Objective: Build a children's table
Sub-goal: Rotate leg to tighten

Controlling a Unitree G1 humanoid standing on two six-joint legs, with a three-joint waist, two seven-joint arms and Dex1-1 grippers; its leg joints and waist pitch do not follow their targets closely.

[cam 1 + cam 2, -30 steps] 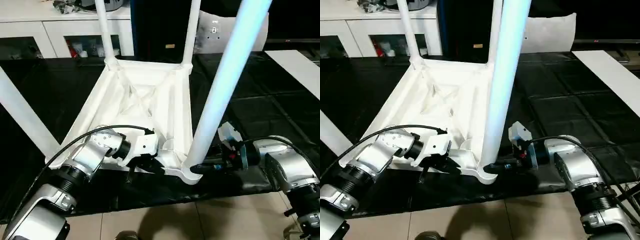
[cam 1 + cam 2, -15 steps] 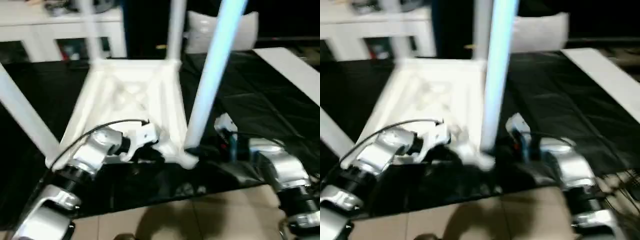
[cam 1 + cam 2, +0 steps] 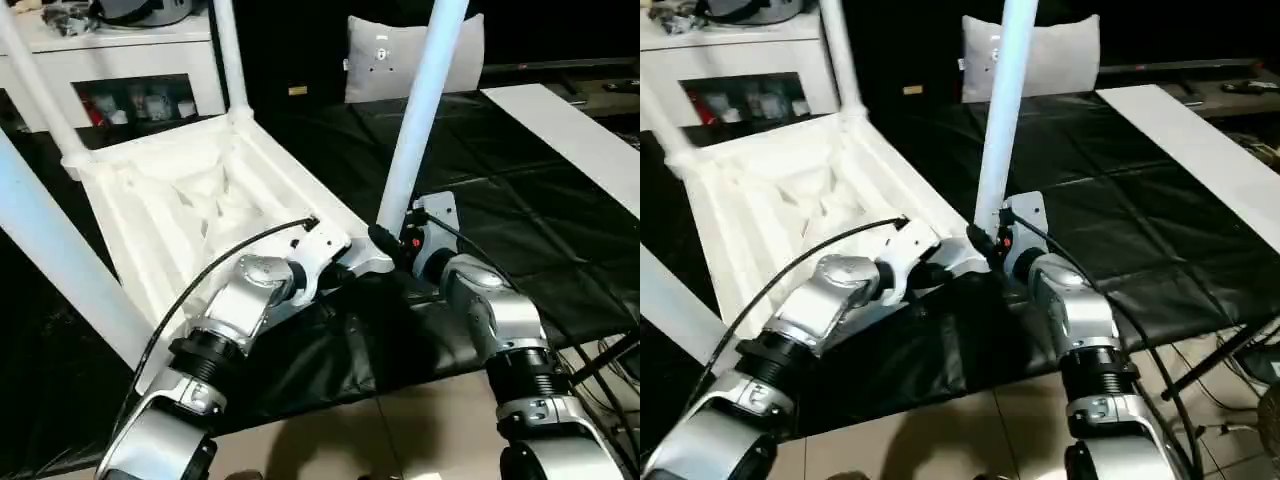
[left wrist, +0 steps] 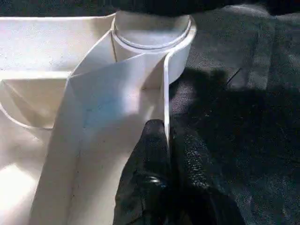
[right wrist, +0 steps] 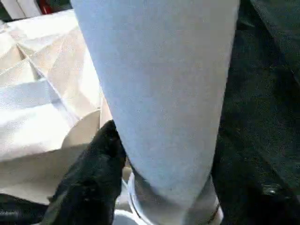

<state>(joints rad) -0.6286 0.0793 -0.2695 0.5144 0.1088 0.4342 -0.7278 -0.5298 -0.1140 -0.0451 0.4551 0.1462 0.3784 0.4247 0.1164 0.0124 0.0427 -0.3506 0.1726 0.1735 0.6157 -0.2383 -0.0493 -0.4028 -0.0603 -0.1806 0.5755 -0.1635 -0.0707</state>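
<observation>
Work table: wearing a black creased cover, running from the near edge back to the far wall.
Table top: lying upside down on the cover, ribbed underside facing up, sitting toward the left half, one corner socket nearing the near edge.
Legs: standing up from the corner sockets.
White panel: lying flat on the cover at the far right.
White pillow: sitting at the back edge.
Floor: showing pale tiles below the near edge.
</observation>
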